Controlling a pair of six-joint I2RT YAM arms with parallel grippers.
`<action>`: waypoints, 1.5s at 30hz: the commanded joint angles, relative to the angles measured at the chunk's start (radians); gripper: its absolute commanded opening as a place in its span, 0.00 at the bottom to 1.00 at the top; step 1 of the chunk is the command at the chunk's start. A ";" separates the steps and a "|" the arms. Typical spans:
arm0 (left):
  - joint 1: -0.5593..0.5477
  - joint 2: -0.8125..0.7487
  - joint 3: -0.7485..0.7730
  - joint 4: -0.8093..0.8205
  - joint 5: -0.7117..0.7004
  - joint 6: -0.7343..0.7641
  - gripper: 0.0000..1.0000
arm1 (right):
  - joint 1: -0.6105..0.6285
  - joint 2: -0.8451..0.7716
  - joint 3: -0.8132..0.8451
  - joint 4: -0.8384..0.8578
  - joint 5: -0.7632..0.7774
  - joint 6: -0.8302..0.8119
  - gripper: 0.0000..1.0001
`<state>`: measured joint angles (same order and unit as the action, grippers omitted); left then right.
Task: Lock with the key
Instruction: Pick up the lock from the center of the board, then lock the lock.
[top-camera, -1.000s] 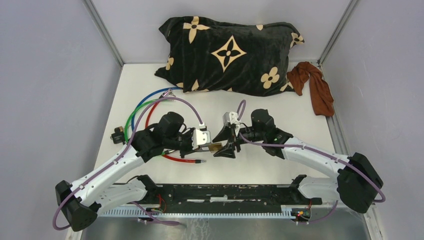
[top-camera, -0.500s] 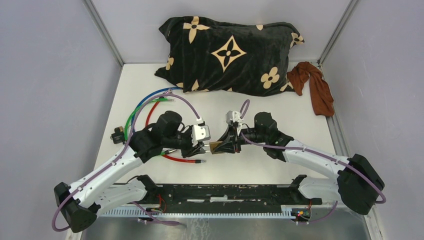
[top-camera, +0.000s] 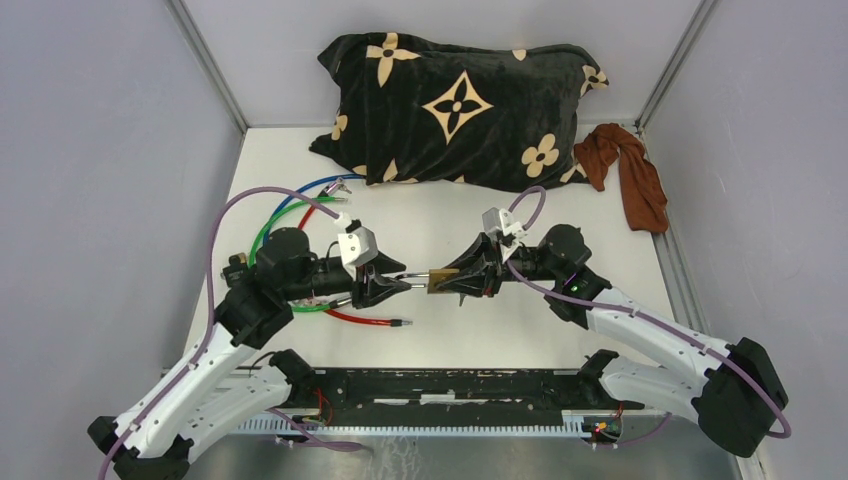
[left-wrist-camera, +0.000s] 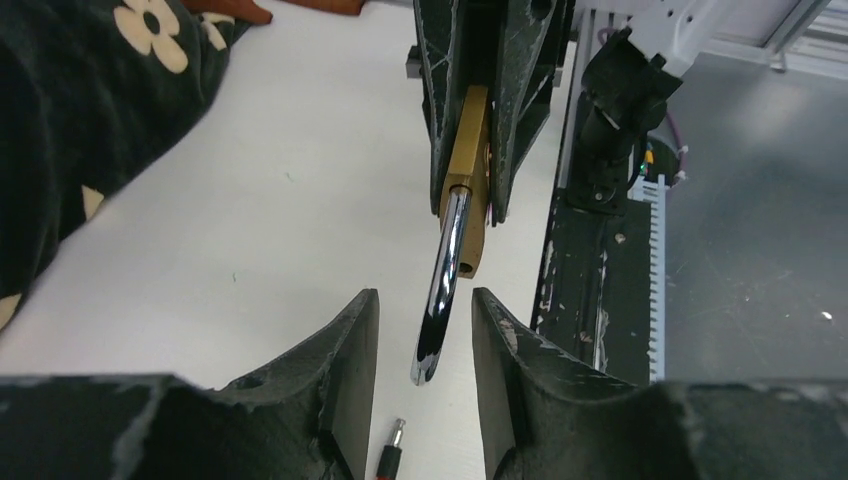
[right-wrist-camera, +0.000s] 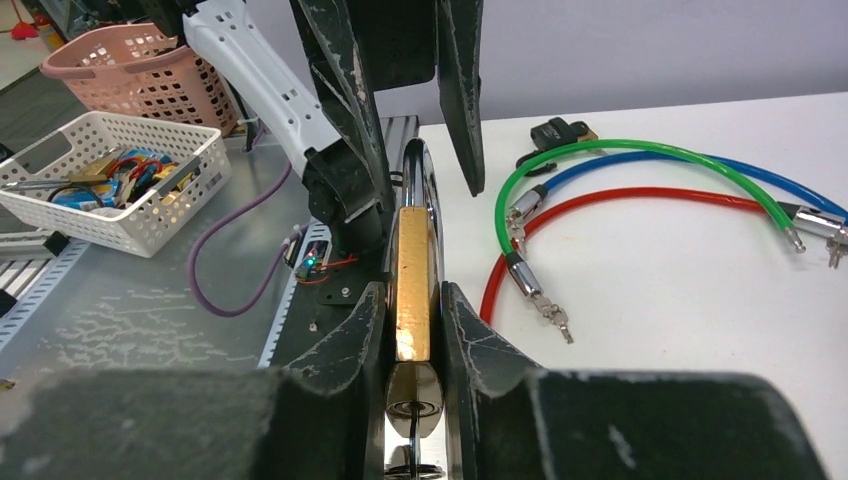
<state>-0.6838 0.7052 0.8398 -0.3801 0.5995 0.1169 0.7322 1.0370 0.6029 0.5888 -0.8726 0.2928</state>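
Brass rectangular padlock (top-camera: 440, 279) held in the air above the white table (top-camera: 440, 215), between the two arms near the front centre, long axis roughly level and running left to right. Body on the right-hand side, chrome shackle (left-wrist-camera: 440, 290) pointing left, straight at the opposite arm, swung out of the body with its free tip exposed. Right gripper (top-camera: 458, 282) clamped tight on the flat faces of the brass body, one black finger (right-wrist-camera: 350, 350) on each side, keyhole end facing back toward that wrist; possibly a key seated in the keyhole, too close and blurred in the right wrist view to be sure. Left gripper (left-wrist-camera: 425, 320) partly open, jaws standing either side of the shackle tip with a gap on both sides, gripping nothing. On the table behind and to the left, three looped cable locks in green, blue and red (right-wrist-camera: 600, 146), small keys at their ends, well clear of the padlock. At the far edge, a black plush pillow with a beige flower pattern (top-camera: 460, 100), and beside it on the right a crumpled rust-brown cloth (top-camera: 628, 175). Beyond the table's front edge, a pink plastic basket (right-wrist-camera: 100, 75) and a white basket of small items (right-wrist-camera: 110, 185).
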 joint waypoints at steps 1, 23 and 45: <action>0.002 -0.024 -0.022 0.123 0.074 -0.094 0.43 | 0.000 -0.021 0.090 0.127 -0.031 0.014 0.00; 0.004 -0.053 -0.108 0.413 0.045 -0.255 0.02 | 0.002 -0.021 0.112 0.057 -0.005 -0.030 0.39; 0.004 -0.066 -0.100 0.440 0.071 -0.205 0.02 | 0.000 0.065 0.062 0.228 -0.023 0.115 0.25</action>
<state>-0.6807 0.6621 0.7090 -0.0944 0.6418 -0.0925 0.7311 1.1015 0.6518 0.7033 -0.8703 0.3527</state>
